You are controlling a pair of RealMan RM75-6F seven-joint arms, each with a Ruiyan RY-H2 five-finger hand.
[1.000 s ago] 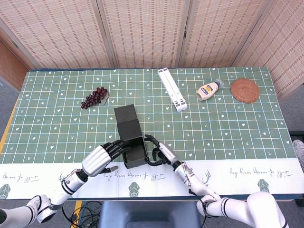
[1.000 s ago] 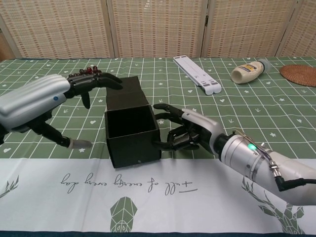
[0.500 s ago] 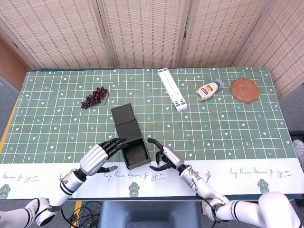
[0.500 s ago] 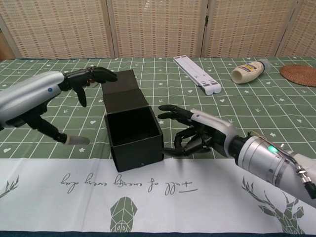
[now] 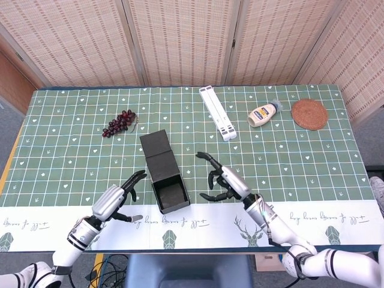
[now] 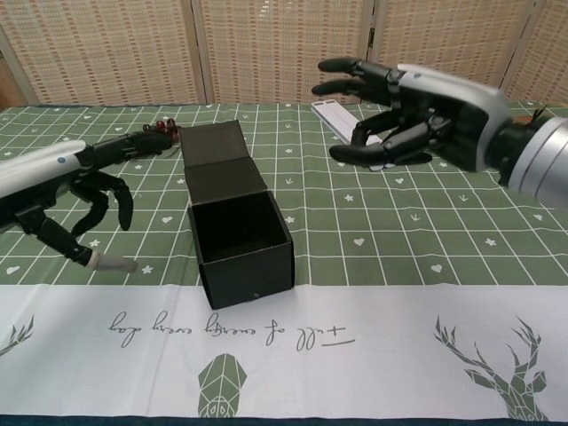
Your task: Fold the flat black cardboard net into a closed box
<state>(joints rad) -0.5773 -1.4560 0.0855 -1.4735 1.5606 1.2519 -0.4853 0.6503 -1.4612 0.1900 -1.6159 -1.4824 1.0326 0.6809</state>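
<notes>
Staged indoor test area arranged to resemble a home. Indicators: woven folding screens (image 5: 180, 42) enclose the rear; a table (image 5: 312, 150) carries a green patterned tablecloth (image 5: 72, 156) with household props: grapes (image 5: 119, 123), sauce bottle (image 5: 264, 114), woven coaster (image 5: 309, 114).

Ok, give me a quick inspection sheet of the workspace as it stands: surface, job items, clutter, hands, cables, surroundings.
Surface: table under green patterned cloth with a white front band.
Job's things: black box standing assembled, top open, lid flap lying back toward the screens.
Clutter: grapes, white folded stand, squeeze bottle, woven coaster, all behind the box.
Hands: left hand open, beside the box, apart from it; right hand open, raised, clear of the box.
Cables: black cables below the table's front edge, near the left arm.
Surroundings: woven folding screens behind the table.
</notes>
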